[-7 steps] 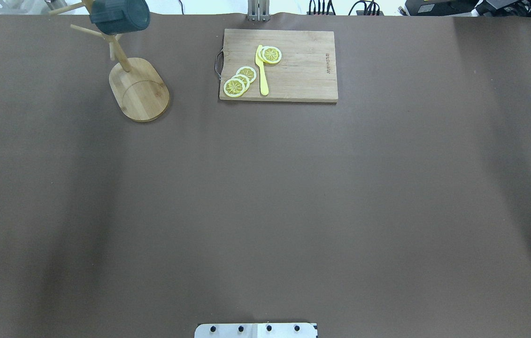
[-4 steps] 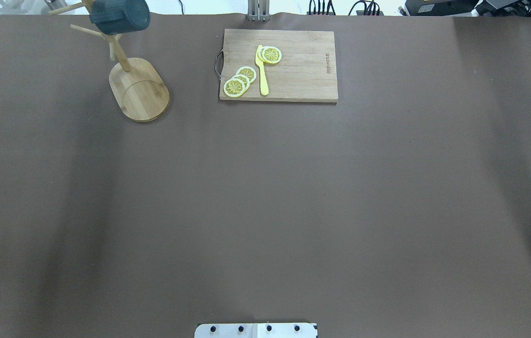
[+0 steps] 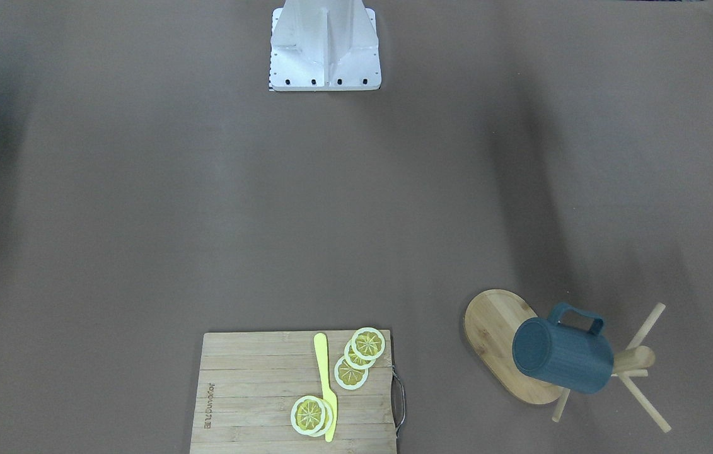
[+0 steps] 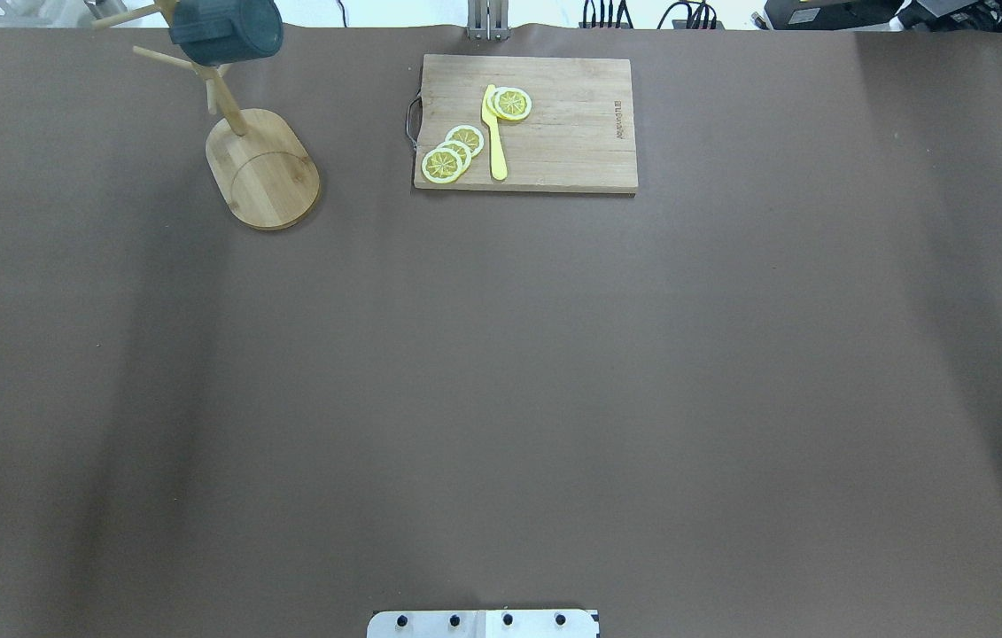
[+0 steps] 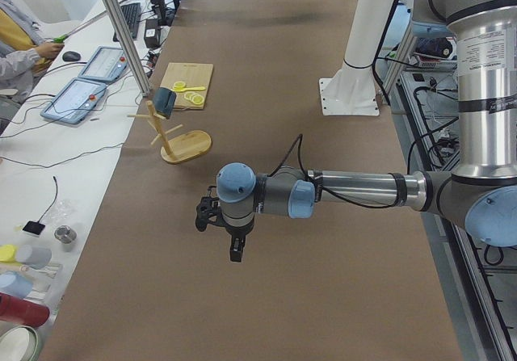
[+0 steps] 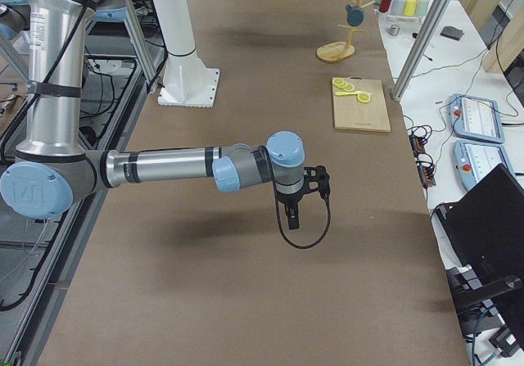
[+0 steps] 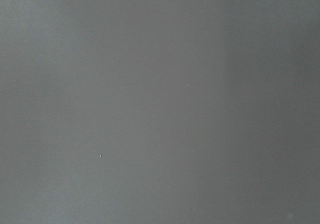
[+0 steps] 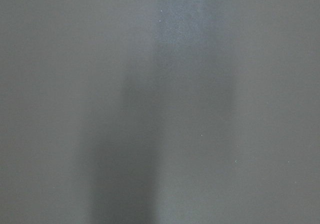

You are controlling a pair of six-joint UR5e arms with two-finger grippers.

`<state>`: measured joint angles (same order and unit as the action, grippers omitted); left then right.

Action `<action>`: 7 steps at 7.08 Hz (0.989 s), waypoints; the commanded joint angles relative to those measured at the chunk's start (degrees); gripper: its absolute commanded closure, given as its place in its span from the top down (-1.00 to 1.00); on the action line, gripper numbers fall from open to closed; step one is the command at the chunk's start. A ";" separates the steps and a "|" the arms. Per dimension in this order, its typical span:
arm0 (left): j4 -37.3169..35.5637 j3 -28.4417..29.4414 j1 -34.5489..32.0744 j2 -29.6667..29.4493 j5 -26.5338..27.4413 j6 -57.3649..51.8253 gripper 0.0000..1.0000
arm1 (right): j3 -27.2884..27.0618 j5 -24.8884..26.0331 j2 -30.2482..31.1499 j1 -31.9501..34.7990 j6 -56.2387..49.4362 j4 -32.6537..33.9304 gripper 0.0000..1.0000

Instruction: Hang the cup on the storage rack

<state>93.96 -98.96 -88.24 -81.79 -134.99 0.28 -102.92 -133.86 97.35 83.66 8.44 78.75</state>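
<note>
A: Exterior left view is showing the left claw [image 5: 236, 252] hanging fingers-down over the table [image 5: 323, 280], at the end of an arm that is reaching out level. Is it gripping anything?

B: No, nothing is sitting between its fingers, but I cannot tell how far apart they are standing. That claw is appearing only in a side view. The same is going for the right claw [image 6: 293, 219]. It is pointing down over bare table, and its opening is not readable either.

A: Where is the cup [image 3: 561, 356] sitting?

B: It is hanging on the storage rack [image 3: 495, 328], well apart from both claws. From the left claw it is lying farther along the table and toward the operators' edge. It is tipping on its side among the pegs, off the table and partly over the oval base, with the handle uppermost. Which peg is carrying it I cannot tell.

A: And from the right claw?

B: The rack is standing far beyond it, near the table's other end. A cutting board [image 3: 255, 378] is lying nearer that claw than the rack is, also toward the operators' edge. It is carrying lemon slices [image 3: 351, 373] and a yellow knife [image 3: 326, 391].

A: Are the wrist cameras adding anything?

B: Both are looking at blurred table surface only.
</note>
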 commanded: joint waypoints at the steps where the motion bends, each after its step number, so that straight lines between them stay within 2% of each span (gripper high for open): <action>1: 0.00 0.17 0.00 0.14 -0.18 0.16 0.95 | 0.00 0.00 -0.06 0.01 0.00 0.00 1.00; 7: 0.09 0.17 0.00 0.14 -0.18 0.16 0.95 | -0.09 -0.62 0.03 0.01 0.00 -0.09 1.00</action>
<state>94.03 -98.73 -88.24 -81.65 -135.18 0.44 -103.00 -134.41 97.45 83.67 8.44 78.67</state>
